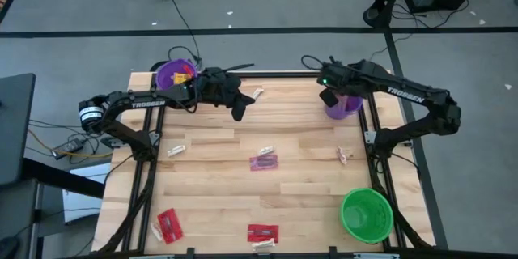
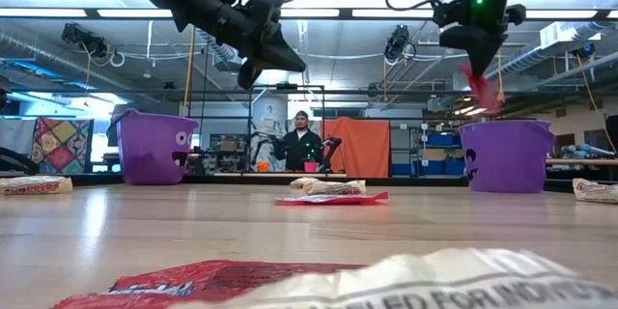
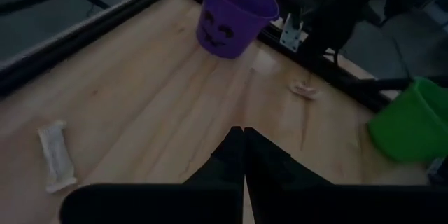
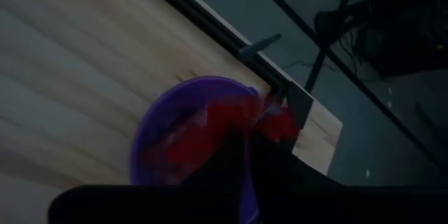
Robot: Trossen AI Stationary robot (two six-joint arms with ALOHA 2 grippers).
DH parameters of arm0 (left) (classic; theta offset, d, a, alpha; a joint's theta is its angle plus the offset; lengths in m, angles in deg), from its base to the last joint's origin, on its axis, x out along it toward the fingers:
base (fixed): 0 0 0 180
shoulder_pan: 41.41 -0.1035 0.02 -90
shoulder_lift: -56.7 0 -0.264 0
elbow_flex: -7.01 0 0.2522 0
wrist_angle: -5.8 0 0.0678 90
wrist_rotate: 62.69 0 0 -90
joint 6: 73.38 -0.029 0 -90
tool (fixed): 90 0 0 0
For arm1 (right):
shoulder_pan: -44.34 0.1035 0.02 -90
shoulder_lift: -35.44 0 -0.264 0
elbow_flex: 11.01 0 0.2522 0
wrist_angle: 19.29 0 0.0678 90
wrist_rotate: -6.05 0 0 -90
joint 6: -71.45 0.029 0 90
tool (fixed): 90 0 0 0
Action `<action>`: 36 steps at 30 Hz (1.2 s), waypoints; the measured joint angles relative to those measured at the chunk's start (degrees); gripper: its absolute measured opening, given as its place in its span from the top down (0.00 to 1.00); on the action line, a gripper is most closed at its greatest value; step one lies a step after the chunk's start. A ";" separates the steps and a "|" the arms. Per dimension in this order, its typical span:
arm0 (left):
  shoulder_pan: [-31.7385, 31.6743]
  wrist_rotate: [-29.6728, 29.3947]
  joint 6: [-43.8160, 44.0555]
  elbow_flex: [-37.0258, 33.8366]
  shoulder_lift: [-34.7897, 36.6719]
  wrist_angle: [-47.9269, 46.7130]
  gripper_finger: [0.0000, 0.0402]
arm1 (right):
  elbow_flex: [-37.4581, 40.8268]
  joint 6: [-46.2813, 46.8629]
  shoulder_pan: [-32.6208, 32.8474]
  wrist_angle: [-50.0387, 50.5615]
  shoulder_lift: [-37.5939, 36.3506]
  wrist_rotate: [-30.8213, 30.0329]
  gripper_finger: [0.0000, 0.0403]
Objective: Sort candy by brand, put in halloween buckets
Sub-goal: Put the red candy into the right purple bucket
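My right gripper [image 2: 473,63] hangs above the right purple bucket [image 2: 505,154] at the table's far right, shut on a red candy [image 2: 482,90]. My left gripper [image 3: 243,155] is shut and empty, raised over the far middle of the table near the left purple bucket [image 1: 174,74], which holds yellow candy. The green bucket [image 1: 366,214] stands at the near right. Loose candy lies flat on the table: a pink one [image 1: 264,162], red ones [image 1: 168,224] [image 1: 262,231] and a cream one [image 1: 176,149]. My right gripper has the red candy by its upper end [image 2: 475,70], at the free ends of the fingers, which slant down from above. The candy hangs tilted below them, lifted clear, over the purple bucket's open mouth [image 4: 189,129]. It is blurred, so the hold itself is unclear.
Small cream pieces lie at the right [image 1: 345,155] and near the far edge [image 1: 257,93]. A white wrapper [image 3: 56,155] lies on the wood ahead of the left gripper. Black frame rails [image 1: 380,170] run along the table's sides. A person [image 2: 301,140] sits in the room beyond.
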 joint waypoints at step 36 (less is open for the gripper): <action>8.39 -5.93 -0.97 0.02 11.26 -34.61 0.95 | 0.89 -4.93 10.46 -31.52 -0.07 28.17 0.75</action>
